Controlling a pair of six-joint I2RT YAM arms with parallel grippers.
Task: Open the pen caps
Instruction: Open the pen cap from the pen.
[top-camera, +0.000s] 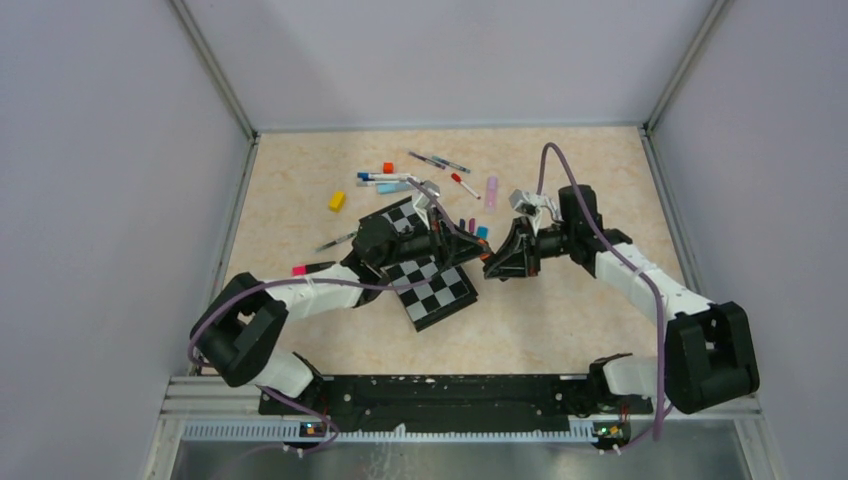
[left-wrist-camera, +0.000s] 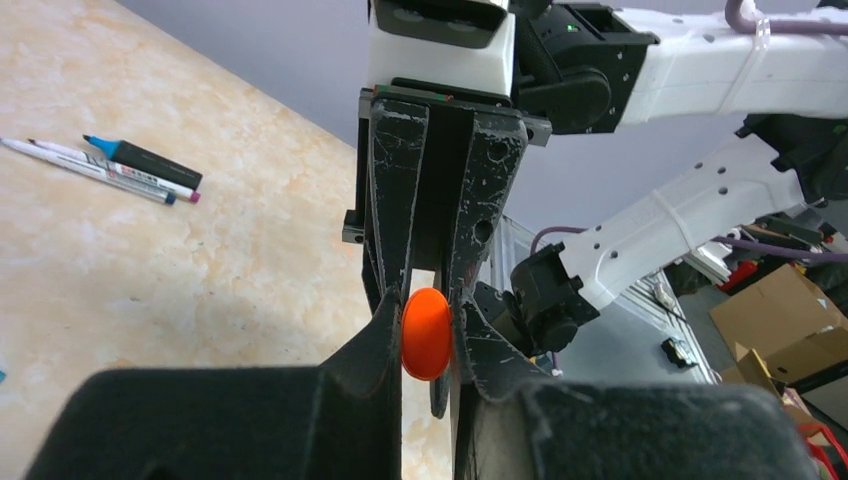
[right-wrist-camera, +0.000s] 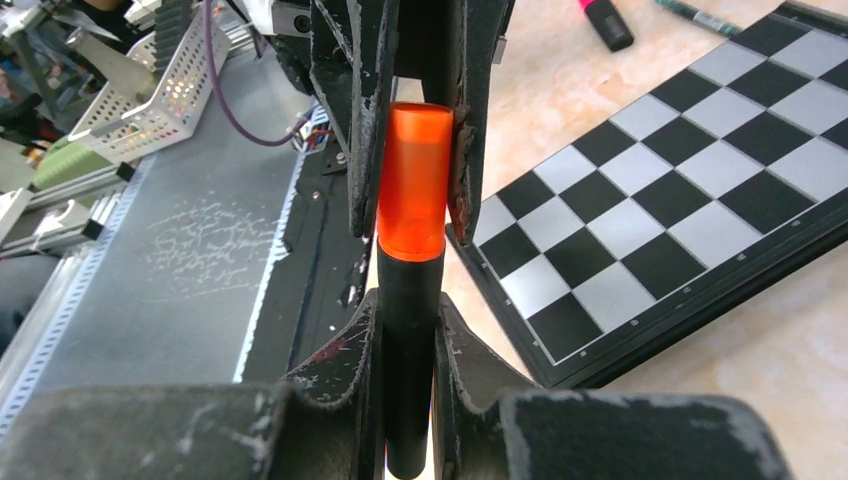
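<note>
Jaws of the left gripper (right-wrist-camera: 412, 225) are clamped on the orange cap (right-wrist-camera: 415, 170), which is seated on a black marker (right-wrist-camera: 408, 275). The right gripper (right-wrist-camera: 408, 308) pinches the marker's barrel tight, above the middle of the table (top-camera: 560, 320). Just to their left lies a folded chessboard (right-wrist-camera: 700, 170). Loose pens (top-camera: 440, 162) lie toward the table's far edge, with a yellow block (top-camera: 337, 201) further left.

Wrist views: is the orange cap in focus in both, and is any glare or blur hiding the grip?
Left wrist: the orange cap is sharp, evenly lit, no glare; only the near foreground at the bottom is soft. Right wrist: cap and black barrel crisp, foreground likewise blurred, checkerboard sharp. Top external: even light, but the cap is too small to tell.
</note>
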